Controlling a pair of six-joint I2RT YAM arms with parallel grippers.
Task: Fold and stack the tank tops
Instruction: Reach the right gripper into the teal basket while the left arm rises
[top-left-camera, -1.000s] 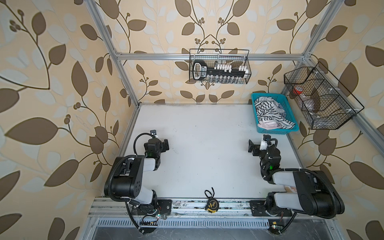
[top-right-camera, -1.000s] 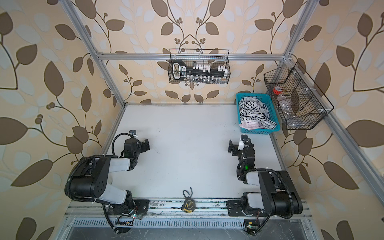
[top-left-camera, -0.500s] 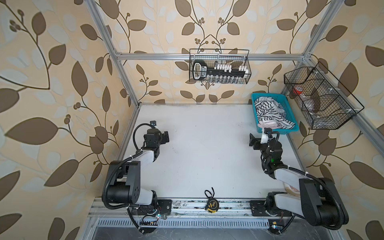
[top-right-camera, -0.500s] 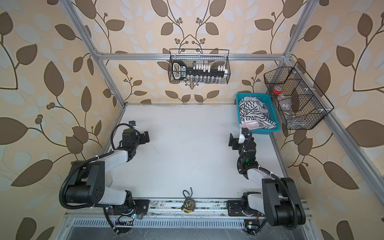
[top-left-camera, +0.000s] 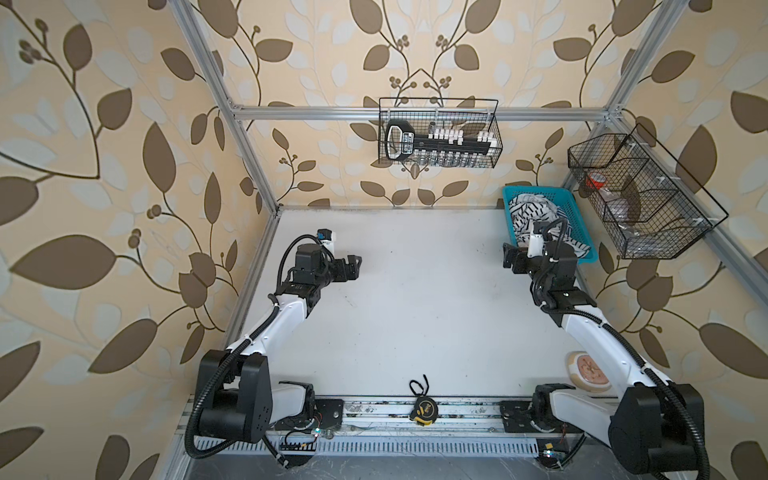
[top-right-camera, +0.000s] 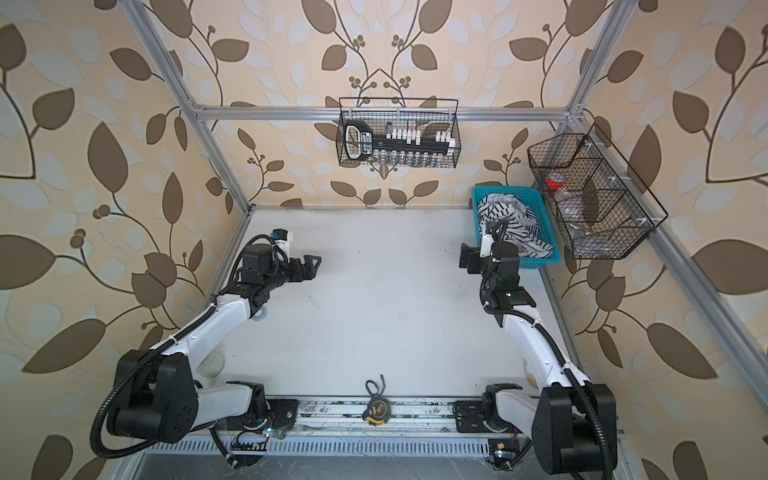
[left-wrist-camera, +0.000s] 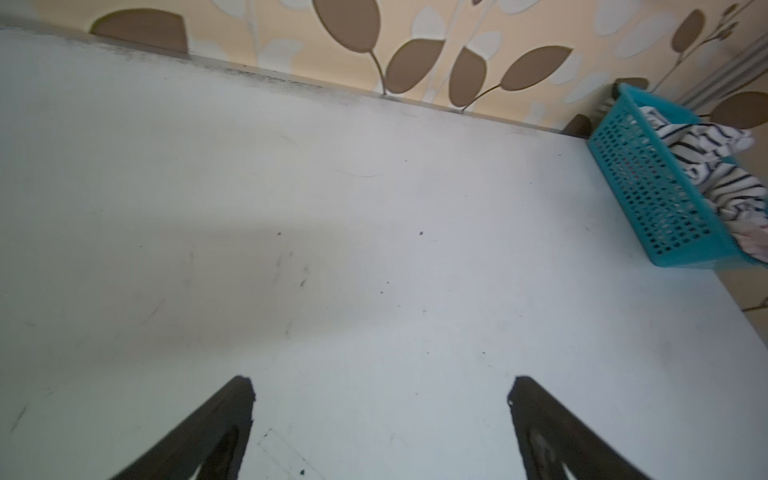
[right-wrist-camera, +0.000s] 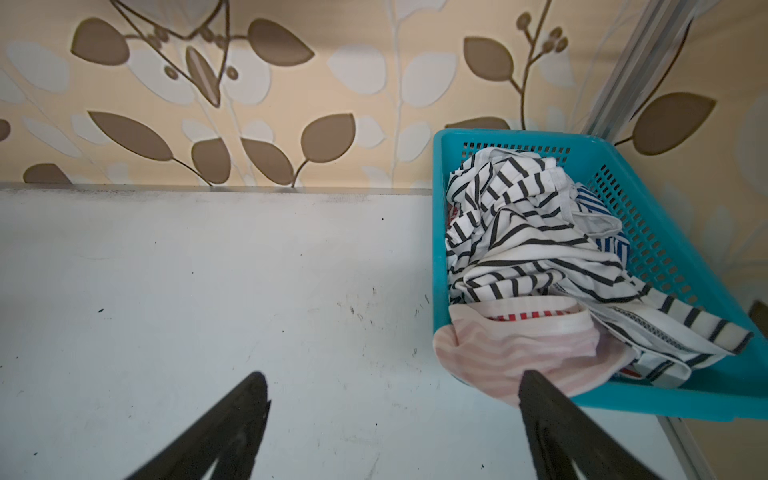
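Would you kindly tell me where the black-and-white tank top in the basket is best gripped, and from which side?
Pinch a raised fold of the black-and-white tank top, coming from above with the open right gripper. It lies uppermost in the turquoise basket, over the red-and-white top, so a ridge should lift free; the basket walls block a sideways approach.

Both top views look steeply down from high above the front rail (top-left-camera: 374, 409) and share nearly the whole table (top-left-camera: 415, 316). The left wrist camera, low over the table, faces the back wall (left-wrist-camera: 540, 29) past the left gripper (left-wrist-camera: 380, 386), with the basket (left-wrist-camera: 648, 199) far off. The right wrist camera faces the same wall past the right gripper (right-wrist-camera: 392, 380), close to that basket.
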